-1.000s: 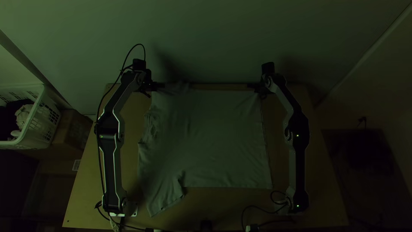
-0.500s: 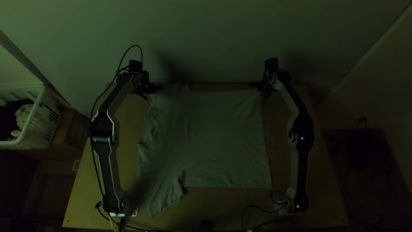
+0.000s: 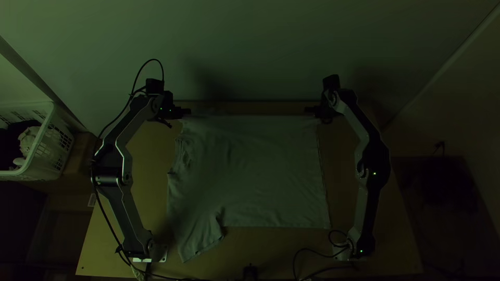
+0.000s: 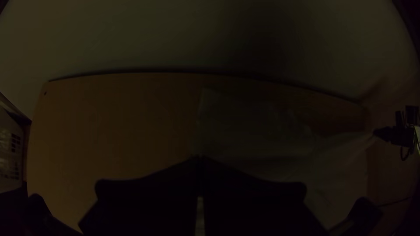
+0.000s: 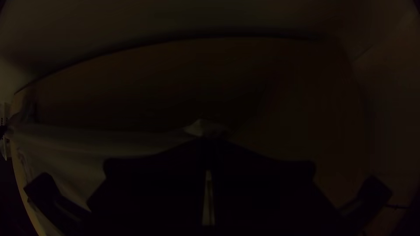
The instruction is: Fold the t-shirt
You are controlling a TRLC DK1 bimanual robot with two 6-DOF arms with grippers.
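Note:
The grey-green t-shirt [image 3: 260, 171] lies spread on the table, its neckline toward the left arm and one sleeve [image 3: 200, 239] pointing to the near edge. At its far left part is my left gripper [image 3: 188, 112]; at the far right corner of the hem, my right gripper [image 3: 308, 110]. The left wrist view has my left gripper [image 4: 200, 161] closed on the shirt [image 4: 253, 131], whose sleeve part extends past the fingertips. Closed as well, my right gripper [image 5: 209, 142] pinches the cloth [image 5: 87, 140], a small tip poking out beyond it. Between the grippers the far edge runs straight.
A white basket [image 3: 52, 143] with clothes stands left of the table [image 3: 385, 229] on a cardboard box. Behind the far table edge rises a pale wall [image 3: 250, 52]. Cables [image 3: 312, 251] lie along the near edge by the right arm's base.
Both grippers have moved toward the near side and slightly apart, the left one leftward, with the shirt's far edge drawn along and straighter. The near part of the shirt has stayed put.

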